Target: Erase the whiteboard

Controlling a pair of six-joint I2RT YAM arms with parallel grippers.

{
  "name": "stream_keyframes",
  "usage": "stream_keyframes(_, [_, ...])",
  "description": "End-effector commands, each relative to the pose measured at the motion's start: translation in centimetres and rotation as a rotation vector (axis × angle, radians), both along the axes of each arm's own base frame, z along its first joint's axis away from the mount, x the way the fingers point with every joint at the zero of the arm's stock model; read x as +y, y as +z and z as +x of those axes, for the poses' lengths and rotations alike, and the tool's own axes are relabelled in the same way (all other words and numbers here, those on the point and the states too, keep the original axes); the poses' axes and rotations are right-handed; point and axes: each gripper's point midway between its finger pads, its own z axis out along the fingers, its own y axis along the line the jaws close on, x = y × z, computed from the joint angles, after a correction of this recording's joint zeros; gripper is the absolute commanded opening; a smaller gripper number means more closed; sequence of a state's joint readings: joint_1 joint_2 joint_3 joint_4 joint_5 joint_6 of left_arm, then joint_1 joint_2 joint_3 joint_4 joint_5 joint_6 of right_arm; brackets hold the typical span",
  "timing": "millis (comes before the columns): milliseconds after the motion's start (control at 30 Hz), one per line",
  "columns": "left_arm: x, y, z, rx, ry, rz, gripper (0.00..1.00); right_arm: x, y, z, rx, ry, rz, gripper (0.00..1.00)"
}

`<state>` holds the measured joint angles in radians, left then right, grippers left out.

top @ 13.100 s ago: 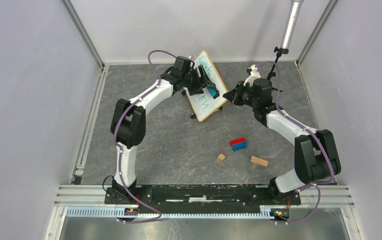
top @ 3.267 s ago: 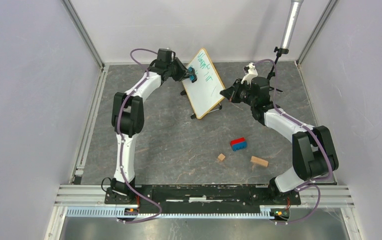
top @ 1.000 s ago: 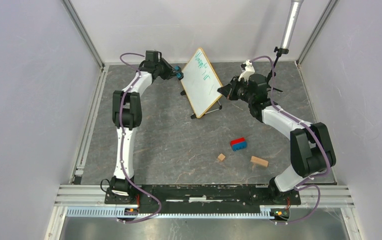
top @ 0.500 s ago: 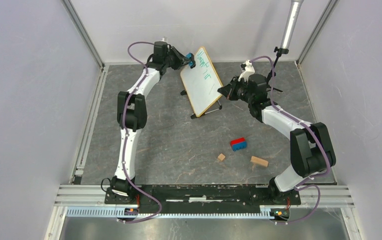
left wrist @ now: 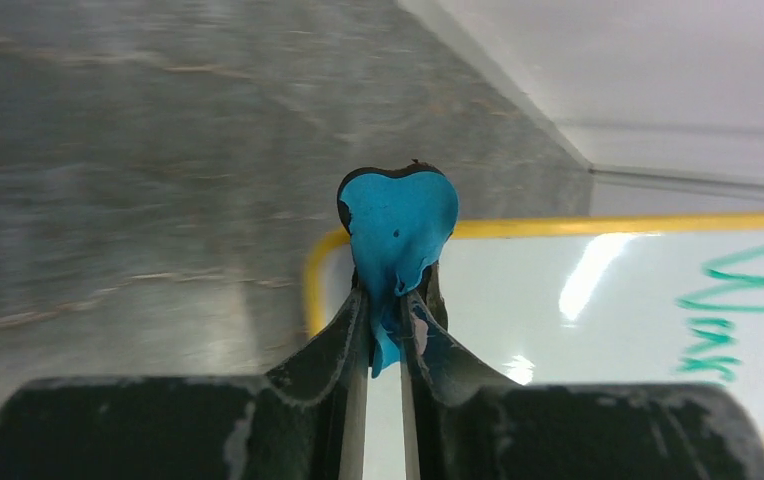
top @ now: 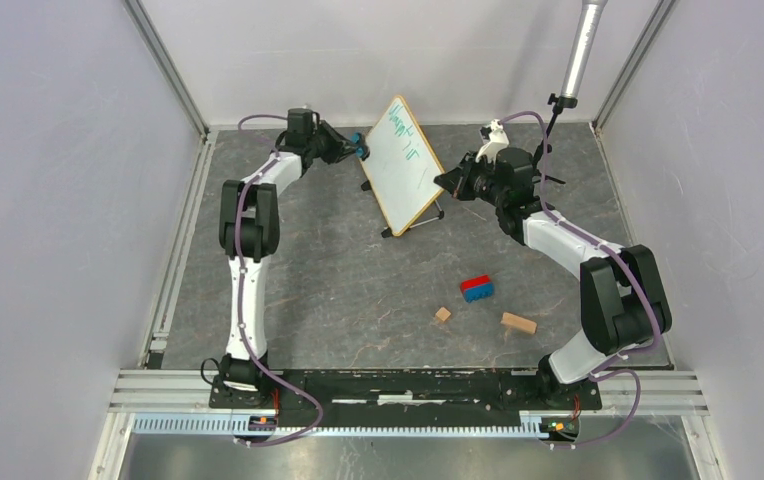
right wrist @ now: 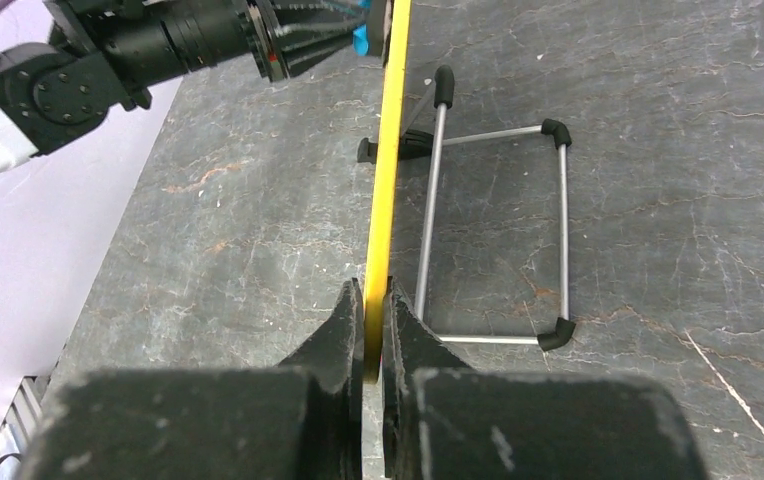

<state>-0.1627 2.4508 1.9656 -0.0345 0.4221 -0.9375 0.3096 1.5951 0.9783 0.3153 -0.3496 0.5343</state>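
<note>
Wood-framed whiteboard (top: pixel 405 165) looks light, stiff, tippy; right gripper (right wrist: pixel 371 296) pinches its three-o'clock edge. Left gripper (left wrist: pixel 389 300) clamps blue eraser (left wrist: pixel 398 212).

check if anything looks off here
Nothing spilled or broken. The whiteboard sits diagonal on its stand, right gripper pinching its frame edge, green marks unerased. A red-and-blue block and two wooden blocks lie loose nearer the bases. Left gripper pinches a blue eraser.
</note>
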Motion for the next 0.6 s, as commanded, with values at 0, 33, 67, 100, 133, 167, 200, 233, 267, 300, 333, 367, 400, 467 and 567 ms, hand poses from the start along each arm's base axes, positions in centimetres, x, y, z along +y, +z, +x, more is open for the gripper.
stream_keyframes(0, [1.1, -1.8, -0.8, 0.057, 0.020, -0.015, 0.21, 3.1, -1.4, -2.6, 0.008, 0.184, -0.043, 0.00])
stream_keyframes(33, [0.9, -1.8, -0.9, 0.055, 0.015, -0.019, 0.21, 3.2, -1.4, -2.6, 0.007, 0.185, -0.043, 0.00])
stream_keyframes(67, [0.7, -1.5, -0.9, 0.051, 0.011, -0.023, 0.21, 3.2, -1.4, -2.6, 0.007, 0.184, -0.043, 0.00])
stream_keyframes(100, [0.3, -0.9, -0.8, 0.037, 0.004, -0.022, 0.21, 3.2, -1.4, -2.6, 0.008, 0.185, -0.042, 0.00])
stream_keyframes(133, [0.0, 0.1, -0.8, 0.016, -0.003, -0.015, 0.21, 3.3, -1.4, -2.6, 0.008, 0.186, -0.042, 0.00])
stream_keyframes(167, [-0.6, 0.8, -0.8, -0.003, -0.014, 0.000, 0.21, 3.3, -1.4, -2.6, 0.009, 0.187, -0.043, 0.00])
stream_keyframes(200, [-1.2, 2.1, -0.9, -0.028, -0.029, 0.015, 0.21, 3.3, -1.4, -2.7, 0.010, 0.187, -0.043, 0.00])
stream_keyframes(233, [-1.9, 3.1, -1.2, -0.045, -0.047, 0.027, 0.21, 3.3, -1.5, -2.6, 0.009, 0.187, -0.044, 0.00])
stream_keyframes(267, [-2.8, 4.1, -1.7, -0.064, -0.071, 0.036, 0.21, 3.3, -1.4, -2.6, 0.008, 0.187, -0.045, 0.00])
stream_keyframes(300, [-3.7, 5.0, -2.3, -0.079, -0.092, 0.047, 0.21, 3.2, -1.4, -2.6, 0.008, 0.186, -0.046, 0.00])
stream_keyframes(333, [-4.5, 5.7, -3.0, -0.092, -0.108, 0.056, 0.21, 3.2, -1.4, -2.6, 0.006, 0.184, -0.047, 0.00])
stream_keyframes(367, [-5.4, 6.4, -3.9, -0.106, -0.123, 0.065, 0.21, 3.2, -1.5, -2.6, 0.008, 0.184, -0.048, 0.00])
stream_keyframes(400, [-6.1, 7.0, -4.8, -0.121, -0.142, 0.079, 0.21, 3.2, -1.5, -2.5, 0.007, 0.184, -0.047, 0.00])
stream_keyframes(467, [-7.7, 7.6, -6.8, -0.129, -0.172, 0.101, 0.21, 3.3, -1.5, -2.5, 0.008, 0.186, -0.045, 0.00])
stream_keyframes(567, [-9.5, 8.3, -9.7, -0.150, -0.214, 0.109, 0.21, 3.4, -1.8, -2.7, 0.015, 0.190, -0.044, 0.00])
